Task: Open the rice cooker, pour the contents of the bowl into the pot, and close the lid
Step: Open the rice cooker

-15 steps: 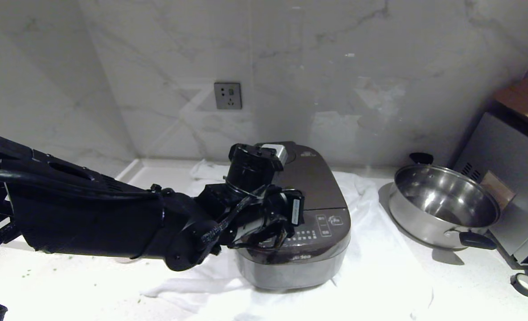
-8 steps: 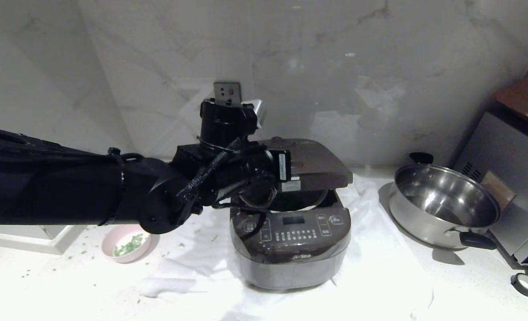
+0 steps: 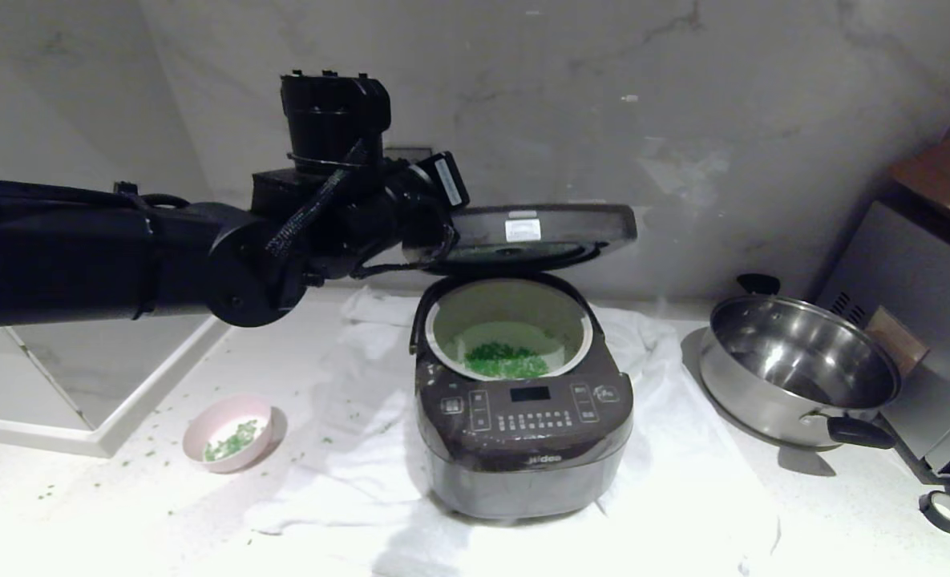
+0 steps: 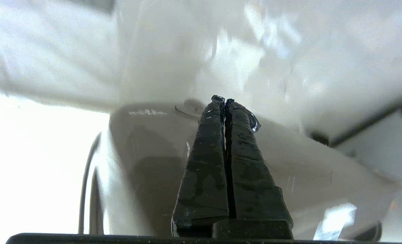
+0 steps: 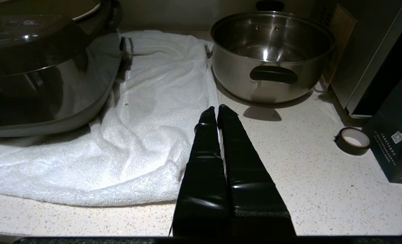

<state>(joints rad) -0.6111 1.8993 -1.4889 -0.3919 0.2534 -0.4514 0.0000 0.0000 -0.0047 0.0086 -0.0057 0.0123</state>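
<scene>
I see the rice cooker (image 3: 525,417) standing on a rumpled white towel (image 3: 675,449) in the middle of the pale speckled bench (image 3: 843,521). Its lid (image 3: 535,234) is raised, tilted steeply up from its hinge at the back, with the silvery inner plate facing down. The pot (image 3: 509,332) sits open inside, white-rimmed, with a heap of chopped green bits (image 3: 507,362) on its floor.

My left tool (image 4: 224,101) is up at the lid's left edge in the head view. The wrist view shows its two black fingers pressed together with nothing between them, the tips against a blurred pale surface that I cannot identify. My right tool (image 5: 217,110) is outside the head view. Its own camera shows it well above the bench, beside the towel's edge, its fingers pressed together and holding nothing.

The bowl (image 3: 228,433) sits on the bench well to the left of the cooker, upright, with some green bits inside, and more are scattered on the surface around it.

To the right, a shiny steel pan (image 3: 799,369) with black handles rests on the bench, with a grey appliance (image 3: 915,320) behind it and a roll of tape (image 3: 943,510) near the right edge. Grey-veined marble wall panels (image 3: 603,120) back the whole corner.
</scene>
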